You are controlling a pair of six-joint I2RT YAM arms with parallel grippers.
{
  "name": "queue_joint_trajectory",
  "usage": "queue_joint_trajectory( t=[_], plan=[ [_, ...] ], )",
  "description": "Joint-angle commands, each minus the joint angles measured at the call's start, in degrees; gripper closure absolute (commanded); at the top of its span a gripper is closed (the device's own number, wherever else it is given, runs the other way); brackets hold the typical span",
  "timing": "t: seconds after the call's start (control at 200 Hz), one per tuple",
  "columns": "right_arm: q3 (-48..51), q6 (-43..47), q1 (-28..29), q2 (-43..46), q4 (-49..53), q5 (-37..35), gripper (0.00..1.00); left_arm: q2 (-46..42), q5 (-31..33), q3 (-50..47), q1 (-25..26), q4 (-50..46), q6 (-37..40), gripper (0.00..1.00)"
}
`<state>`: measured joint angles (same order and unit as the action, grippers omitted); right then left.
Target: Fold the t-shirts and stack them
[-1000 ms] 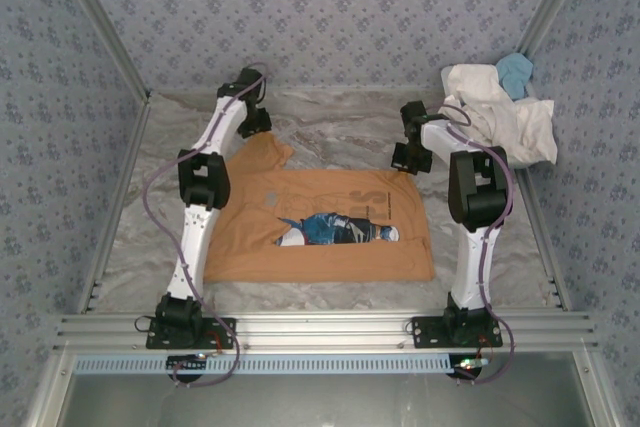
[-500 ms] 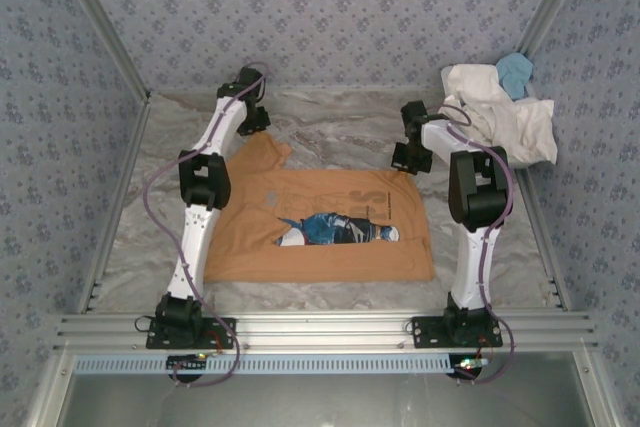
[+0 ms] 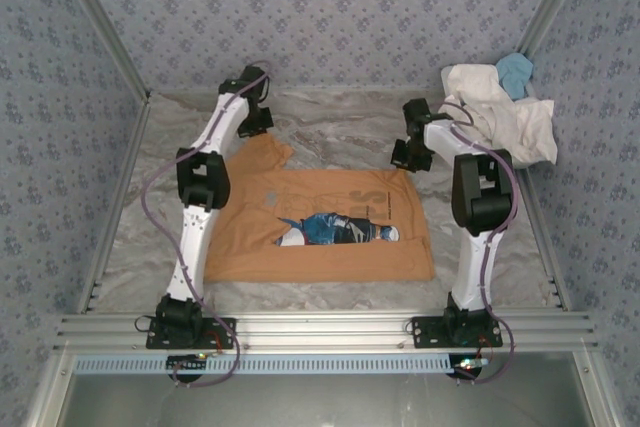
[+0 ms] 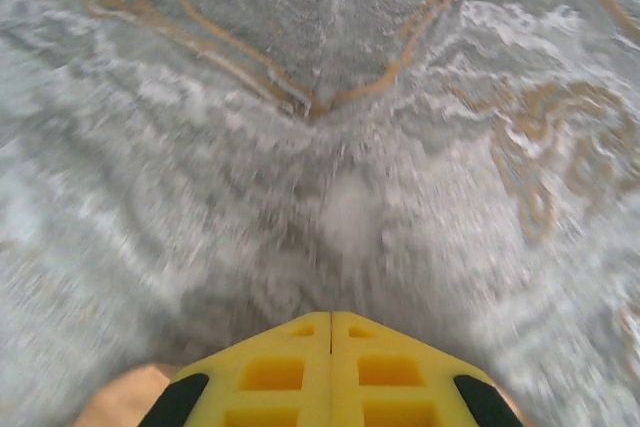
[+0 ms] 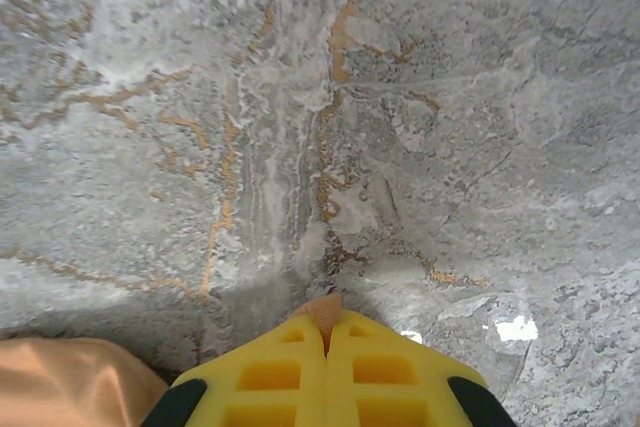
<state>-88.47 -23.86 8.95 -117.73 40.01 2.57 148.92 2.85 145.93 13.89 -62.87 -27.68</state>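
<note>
Right wrist view: the yellow right gripper (image 5: 325, 325) is closed, pinching a sliver of the tan-orange cloth t-shirt (image 3: 250, 237), which lies spread between the arms. The left gripper (image 4: 331, 319) is closed and blurred; whether it grips cloth is hidden.

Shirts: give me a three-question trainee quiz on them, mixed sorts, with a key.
1. True or false: the tan shirt lies spread on the table.
2. Where is the white pile? A far right corner; B near left corner; C on the tan shirt.
3. Fill in: the right fingers are shut on ___ cloth.
Key: 1 true; 2 A; 3 tan.
</note>
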Motion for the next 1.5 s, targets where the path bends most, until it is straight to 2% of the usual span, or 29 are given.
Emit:
queue_joint_trajectory(
  t=[0.0,0.22,0.4,0.58,0.969,1.299,1.494],
  plan=[
    [1.54,1.44,-0.52,3.61,-0.59,1.75,1.0,-10.84,-3.38,-5.11,-1.59,-1.85,-0.62,1.0],
    [5.65,2.47,-0.47,10.09,-2.01,3.1,1.0,-25.3,-7.8,-24.41,-3.37,0.6,-0.48,1.0],
    [11.91,1.94,-0.46,15.76,-2.81,4.07,1.0,-39.04,-8.74,-42.46,-4.44,2.72,-1.54,1.0],
    [18.46,0.65,-0.41,21.14,-2.97,3.96,1.0,-51.83,-8.4,-55.28,-5.01,2.8,-3.2,1.0],
    [28.42,-0.66,-0.68,29.68,-0.2,-1.42,1.0,-71.18,-1.0,-71.01,-6.2,-3.09,-6.82,1.0],
    [34.28,-2.15,-0.1,35.47,2.12,-2.91,1.0,-85.24,-0.38,-83.67,-5.99,-6.83,-14.85,1.0],
    [37.18,-3.01,0.41,38.23,3.53,-3.75,1.0,-90.4,-0.23,-90.84,-3.01,-9.26,-21.2,1.0]
  ],
)
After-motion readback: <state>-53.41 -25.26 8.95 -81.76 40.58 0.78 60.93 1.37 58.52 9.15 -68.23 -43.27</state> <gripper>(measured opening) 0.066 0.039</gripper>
